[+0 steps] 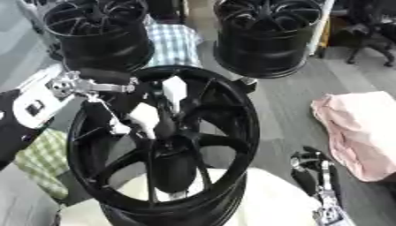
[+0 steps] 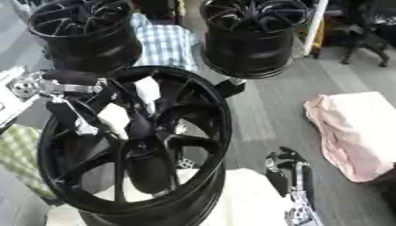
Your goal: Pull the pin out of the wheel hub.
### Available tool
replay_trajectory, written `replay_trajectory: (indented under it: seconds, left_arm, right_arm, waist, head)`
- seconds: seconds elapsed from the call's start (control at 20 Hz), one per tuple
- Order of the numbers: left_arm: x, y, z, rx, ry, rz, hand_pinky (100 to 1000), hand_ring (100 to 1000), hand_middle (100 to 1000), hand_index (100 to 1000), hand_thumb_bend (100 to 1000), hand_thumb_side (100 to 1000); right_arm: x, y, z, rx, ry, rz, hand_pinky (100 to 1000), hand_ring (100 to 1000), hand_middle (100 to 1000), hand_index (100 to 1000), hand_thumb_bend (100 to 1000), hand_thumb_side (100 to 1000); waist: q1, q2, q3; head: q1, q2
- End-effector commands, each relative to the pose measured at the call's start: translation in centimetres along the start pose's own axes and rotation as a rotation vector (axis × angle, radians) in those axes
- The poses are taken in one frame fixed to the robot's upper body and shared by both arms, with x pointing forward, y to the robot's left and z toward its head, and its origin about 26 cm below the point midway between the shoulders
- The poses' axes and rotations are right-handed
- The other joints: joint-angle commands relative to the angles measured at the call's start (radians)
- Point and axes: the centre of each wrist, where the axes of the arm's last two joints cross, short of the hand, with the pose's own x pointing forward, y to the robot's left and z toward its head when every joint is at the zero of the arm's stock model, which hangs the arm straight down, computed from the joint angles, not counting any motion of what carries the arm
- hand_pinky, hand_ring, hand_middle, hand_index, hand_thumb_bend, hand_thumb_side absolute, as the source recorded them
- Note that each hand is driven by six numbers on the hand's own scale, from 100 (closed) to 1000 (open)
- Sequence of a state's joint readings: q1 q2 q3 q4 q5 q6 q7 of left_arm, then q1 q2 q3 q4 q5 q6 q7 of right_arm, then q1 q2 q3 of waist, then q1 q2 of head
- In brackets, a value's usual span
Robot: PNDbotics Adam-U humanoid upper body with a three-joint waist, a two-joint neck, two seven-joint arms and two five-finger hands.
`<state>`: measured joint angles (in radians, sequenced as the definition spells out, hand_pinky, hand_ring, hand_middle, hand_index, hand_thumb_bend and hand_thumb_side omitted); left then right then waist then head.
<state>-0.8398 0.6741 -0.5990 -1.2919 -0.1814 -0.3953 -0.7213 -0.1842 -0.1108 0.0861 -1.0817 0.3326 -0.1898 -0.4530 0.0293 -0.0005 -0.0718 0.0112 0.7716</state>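
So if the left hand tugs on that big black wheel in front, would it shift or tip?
Probably not easily: the front wheel looks like rigid spoked metal, likely heavy, lying flat on a pale support. Its rim is glossy, so the left hand, reaching among the spokes, might slip.

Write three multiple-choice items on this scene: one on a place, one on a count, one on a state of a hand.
1. Where is the left hand?
A. over the spokes of the near wheel
B. on the pink cloth
C. on a far wheel

2. How many black wheels show in all?
A. one
B. two
C. three

3. How is the right hand?
A. curled round a spoke
B. idle at the lower right, holding nothing
C. pressing on the pink cloth

Answers:
1. A, its fingers reach in among the near wheel's spokes by the centre.
2. C, the near wheel plus the far left wheel and the far right wheel.
3. B, it sits beside the near wheel, touching neither wheel nor cloth.
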Motion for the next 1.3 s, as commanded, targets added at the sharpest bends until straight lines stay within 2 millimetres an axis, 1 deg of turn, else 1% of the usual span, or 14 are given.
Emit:
replay_trajectory:
  seconds: [0.05, 0.25, 0.45, 0.55, 0.65, 0.75, 0.85, 0.9, 0.95, 1.0, 1.05, 1.1, 1.15, 1.3]
  left_arm:
    - [0.7, 3.1, 2.7, -0.117, -0.093, -0.167, 799, 688, 487, 630, 144, 234]
    - [1.3, 5.4, 5.9, -0.036, -0.045, -0.178, 801, 685, 483, 625, 141, 234]
    - [1.0, 7.0, 11.3, 0.070, 0.062, -0.164, 805, 690, 490, 632, 155, 245]
    - [0.6, 6.8, 14.4, 0.114, 0.133, -0.133, 805, 691, 490, 633, 158, 245]
    - [-0.4, 5.5, 17.6, 0.136, 0.226, -0.066, 803, 694, 499, 644, 173, 247]
    - [-1.8, 3.0, 20.9, 0.150, 0.335, 0.034, 803, 699, 506, 655, 171, 250]
    - [-3.4, -0.7, 23.3, 0.152, 0.436, 0.160, 802, 710, 543, 688, 184, 258]
    - [-4.1, -2.8, 24.2, 0.158, 0.483, 0.218, 806, 739, 631, 760, 255, 301]
    - [-5.0, -5.2, 24.7, 0.173, 0.529, 0.286, 807, 748, 666, 785, 310, 349]
    - [-5.8, -7.9, 25.0, 0.203, 0.572, 0.359, 825, 802, 767, 850, 419, 432]
    - [-6.4, -10.5, 25.1, 0.242, 0.609, 0.432, 828, 808, 777, 858, 427, 439]
    - [-6.9, -13.0, 24.9, 0.285, 0.646, 0.493, 850, 836, 821, 897, 508, 510]
    - [-7.2, -15.4, 24.6, 0.335, 0.684, 0.544, 860, 849, 839, 913, 559, 566]
    - [-7.3, -21.2, 22.8, 0.505, 0.776, 0.678, 865, 856, 847, 923, 601, 626]
  right_arm:
    - [0.6, -0.3, -0.6, -0.009, -0.028, 0.002, 730, 571, 613, 785, 100, 394]
    - [0.5, -0.4, -0.5, -0.012, -0.025, 0.001, 730, 571, 613, 785, 100, 394]
    - [0.3, -0.5, -0.5, -0.019, -0.020, 0.000, 729, 571, 613, 784, 100, 394]
    - [0.3, -0.5, -0.5, -0.023, -0.019, -0.001, 730, 571, 613, 785, 100, 394]
    - [0.3, -0.6, -0.5, -0.028, -0.019, -0.001, 730, 571, 613, 784, 100, 395]
    - [0.4, -0.6, -0.6, -0.033, -0.022, -0.003, 730, 571, 613, 784, 100, 395]
    - [0.6, -0.6, -0.7, -0.037, -0.028, -0.006, 730, 571, 613, 784, 100, 395]
    - [0.6, -0.6, -0.7, -0.037, -0.030, -0.006, 730, 571, 613, 785, 100, 396]
    - [0.7, -0.6, -0.8, -0.038, -0.031, -0.007, 730, 571, 613, 785, 100, 396]
    - [0.7, -0.6, -0.8, -0.040, -0.032, -0.008, 730, 571, 613, 785, 100, 396]
    - [0.8, -0.6, -0.9, -0.041, -0.032, -0.008, 730, 571, 613, 785, 100, 396]
    - [0.8, -0.6, -0.9, -0.042, -0.032, -0.009, 730, 571, 613, 785, 100, 396]
    - [0.9, -0.6, -1.0, -0.043, -0.033, -0.010, 730, 571, 613, 785, 100, 396]
    - [1.1, -0.6, -1.1, -0.045, -0.035, -0.014, 730, 571, 613, 785, 100, 397]
  waist:
    - [0.001, -0.015, 0.003]
    - [0.003, -0.016, 0.007]
    - [0.005, -0.017, 0.014]
    - [0.006, -0.016, 0.016]
    - [0.008, -0.015, 0.019]
    - [0.009, -0.012, 0.021]
    - [0.010, -0.008, 0.021]
    - [0.009, -0.006, 0.021]
    - [0.008, -0.004, 0.022]
    - [0.006, -0.002, 0.023]
    - [0.005, -0.001, 0.023]
    - [0.002, 0.000, 0.024]
    - [0.001, 0.002, 0.024]
    - [-0.005, 0.006, 0.024]
  head:
    - [-0.001, -0.002]
    - [-0.003, -0.002]
    - [-0.010, -0.002]
    - [-0.013, -0.002]
    - [-0.018, -0.002]
    - [-0.024, -0.002]
    - [-0.030, -0.003]
    - [-0.034, -0.004]
    - [-0.036, -0.005]
    - [-0.038, -0.006]
    - [-0.039, -0.008]
    - [-0.042, -0.010]
    - [-0.043, -0.012]
    - [-0.045, -0.014]
